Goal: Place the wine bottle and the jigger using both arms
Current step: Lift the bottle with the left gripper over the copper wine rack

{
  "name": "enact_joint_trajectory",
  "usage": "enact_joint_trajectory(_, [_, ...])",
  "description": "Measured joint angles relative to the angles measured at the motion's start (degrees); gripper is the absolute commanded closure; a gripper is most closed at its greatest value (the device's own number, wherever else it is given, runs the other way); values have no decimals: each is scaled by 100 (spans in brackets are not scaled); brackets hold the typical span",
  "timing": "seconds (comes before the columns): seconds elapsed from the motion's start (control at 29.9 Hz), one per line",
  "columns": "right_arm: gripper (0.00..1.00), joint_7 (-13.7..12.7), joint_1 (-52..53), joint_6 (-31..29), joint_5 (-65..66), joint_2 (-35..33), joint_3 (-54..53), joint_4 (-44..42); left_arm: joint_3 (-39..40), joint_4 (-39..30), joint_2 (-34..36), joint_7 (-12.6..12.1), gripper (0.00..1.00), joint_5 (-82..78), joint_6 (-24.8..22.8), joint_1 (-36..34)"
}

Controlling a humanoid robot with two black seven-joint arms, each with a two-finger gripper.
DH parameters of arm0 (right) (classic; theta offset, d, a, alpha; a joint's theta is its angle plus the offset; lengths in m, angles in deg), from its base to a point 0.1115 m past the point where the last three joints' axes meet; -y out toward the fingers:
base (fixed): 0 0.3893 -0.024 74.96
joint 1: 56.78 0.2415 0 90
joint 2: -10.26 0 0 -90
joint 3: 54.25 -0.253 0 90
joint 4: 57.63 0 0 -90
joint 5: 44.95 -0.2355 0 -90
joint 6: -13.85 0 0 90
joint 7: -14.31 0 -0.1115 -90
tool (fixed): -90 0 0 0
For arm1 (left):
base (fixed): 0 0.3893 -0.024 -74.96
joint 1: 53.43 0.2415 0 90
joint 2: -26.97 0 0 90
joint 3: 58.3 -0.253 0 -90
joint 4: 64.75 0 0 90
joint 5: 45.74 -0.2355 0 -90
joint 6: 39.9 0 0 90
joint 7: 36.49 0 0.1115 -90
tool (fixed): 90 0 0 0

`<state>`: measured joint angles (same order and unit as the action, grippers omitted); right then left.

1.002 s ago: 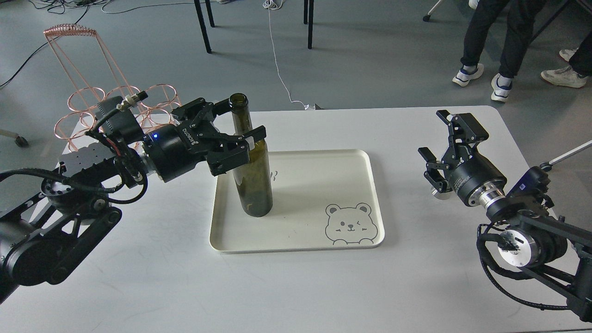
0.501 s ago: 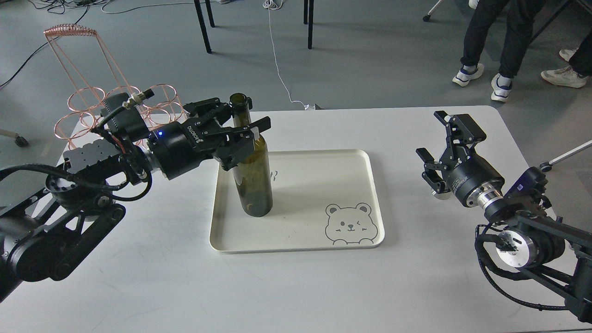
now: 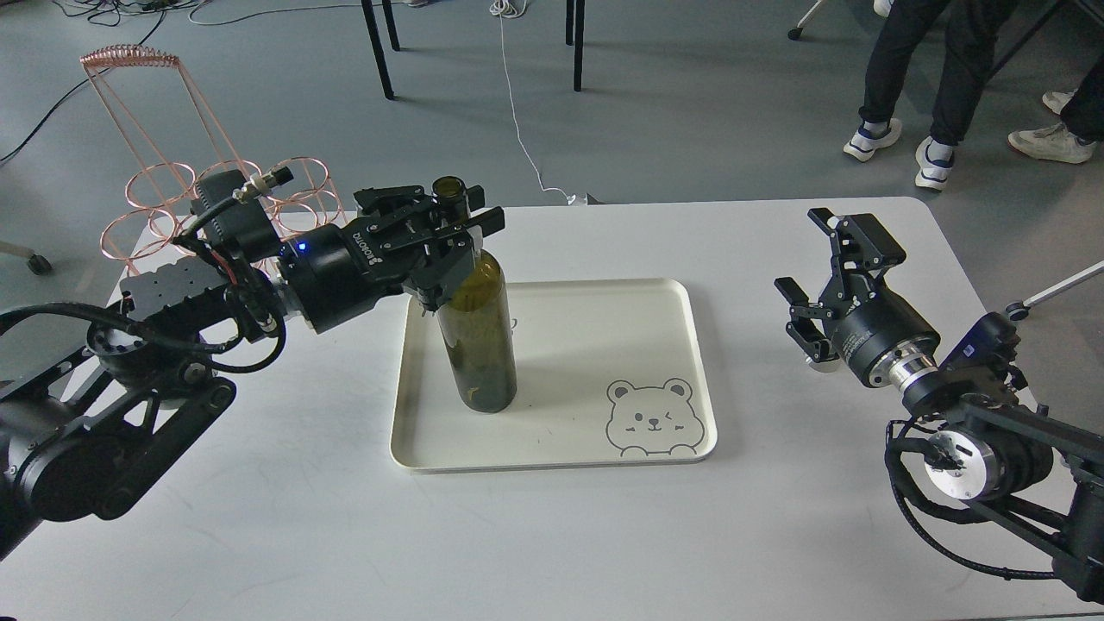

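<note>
One bottle (image 3: 481,341), one tray (image 3: 595,448), two grippers, and maybe one jigger: there's just a small pale sliver (image 3: 824,363) peeking out under the right gripper (image 3: 819,276), too hidden to call for sure.

The bottle stands upright in the left half of the tray. The left gripper (image 3: 457,226) is at the neck, fingers on both sides of it; can't tell if they're actually pinching the glass.

Compared with half a second back, the left gripper has closed in on the neck, and the bottle base has shifted slightly right and toward me. The right gripper hasn't really moved; it's spread wide, over the table (image 3: 552,535) well right of the tray.

Around: a copper wire rack (image 3: 164,185) behind the left arm, a bear drawing (image 3: 651,418) on the tray, people's legs (image 3: 927,82) on the floor beyond.
</note>
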<state>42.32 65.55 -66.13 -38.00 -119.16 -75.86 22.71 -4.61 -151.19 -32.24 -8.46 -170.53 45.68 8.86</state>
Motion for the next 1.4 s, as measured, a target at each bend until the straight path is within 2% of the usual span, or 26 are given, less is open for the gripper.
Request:
enact_joint_trajectory(0.17, [1,0,0,2,0,5,0,0,24,-10,487,-2,89,112,-24,-656])
enact_joint_trajectory(0.27, [1,0,0,7,2,6,0,-1,7,174,893,-3,89,408,-241,-1294])
enact_joint_trajectory(0.4, [1,0,0,9,2,13,0,-1,-10,852,1257,-5,89,1061,-730,-2012])
enact_joint_trajectory(0.6, [1,0,0,18,8,14,0,-8,-268,1954,1436,-4,89,1477,-908,-2704])
enact_joint_trajectory(0.77, [1,0,0,18,9,14,1,-10,-670,2826,1439,-5,89,1490,-813,-3057])
enact_joint_trajectory(0.9, [1,0,-15,18,9,14,7,-5,-934,3249,1440,-4,89,1487,-726,-3254])
enact_joint_trajectory(1.4, [1,0,-43,16,9,14,8,0,-1269,3522,1390,-2,89,1466,-609,-3354])
